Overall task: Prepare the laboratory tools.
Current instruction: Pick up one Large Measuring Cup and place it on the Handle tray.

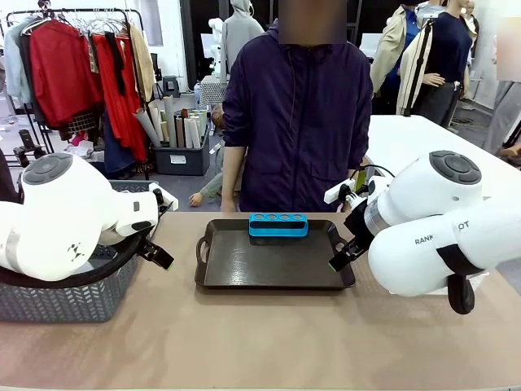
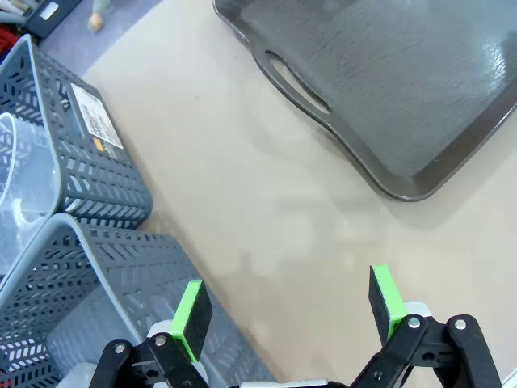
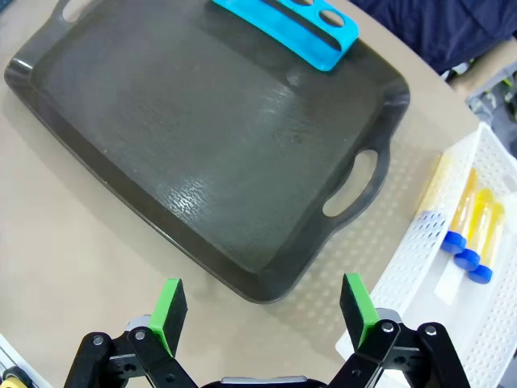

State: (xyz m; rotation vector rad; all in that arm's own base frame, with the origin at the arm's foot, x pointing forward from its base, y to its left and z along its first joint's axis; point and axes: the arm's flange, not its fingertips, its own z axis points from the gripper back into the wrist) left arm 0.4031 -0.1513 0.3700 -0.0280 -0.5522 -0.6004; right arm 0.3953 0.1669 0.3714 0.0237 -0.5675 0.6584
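A small blue tube rack [image 1: 278, 225] [image 3: 291, 20] stands at the far edge of the dark tray [image 1: 269, 273] [image 3: 202, 137]. Blue-capped tubes of amber liquid [image 3: 468, 230] lie in a white mesh basket [image 3: 408, 279] to the right of the tray. A clear plastic vessel [image 2: 20, 182], likely the beaker, sits inside a grey basket [image 2: 97, 174]. My left gripper [image 2: 288, 307] [image 1: 156, 247] hovers open over bare table between the grey baskets and the tray's left handle. My right gripper [image 3: 262, 307] [image 1: 342, 254] hangs open above the tray's right near corner, nothing between its fingers.
A person in a dark jacket [image 1: 297, 114] stands at the far side, right behind the tray. A second grey basket [image 2: 89, 307] [image 1: 65, 297] lies under my left wrist. Bare table runs along the front edge. Clothes racks stand farther back.
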